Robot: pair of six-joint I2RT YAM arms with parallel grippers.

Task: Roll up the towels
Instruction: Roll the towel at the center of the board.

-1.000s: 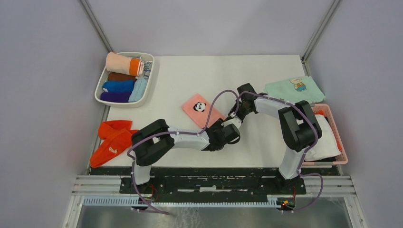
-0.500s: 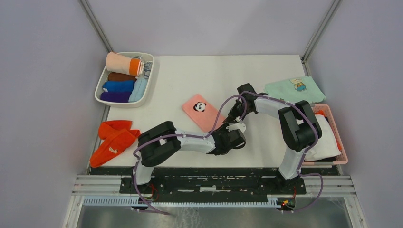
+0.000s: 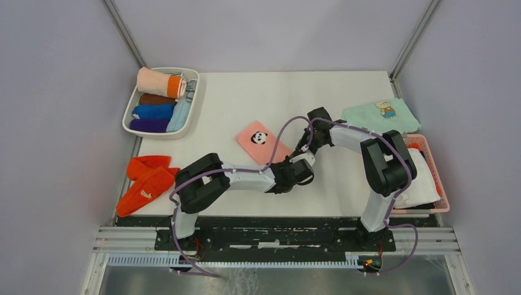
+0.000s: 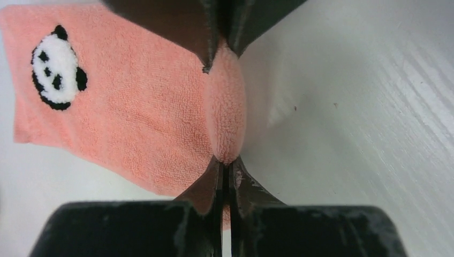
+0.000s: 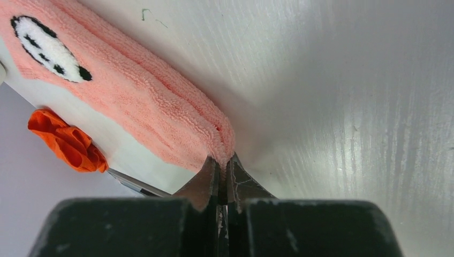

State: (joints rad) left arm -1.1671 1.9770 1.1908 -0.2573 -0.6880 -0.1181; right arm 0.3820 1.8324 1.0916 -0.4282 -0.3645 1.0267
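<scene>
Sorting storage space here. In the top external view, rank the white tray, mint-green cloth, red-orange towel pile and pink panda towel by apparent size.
1. white tray
2. mint-green cloth and red-orange towel pile: too alike to rank
3. pink panda towel, folded narrow

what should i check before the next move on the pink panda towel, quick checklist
1. Left claw shut on the end of the pale pink terry towel with the panda print, the end away from the panda: ok.
2. Right claw shut on that same end: ok.
3. Every folded layer caught in both pinches: cannot tell.
4. Rest of the towel lying flat on the white table, panda up: ok.
5. Crumpled red-orange towels apart from it, at the table's left edge: ok.
</scene>
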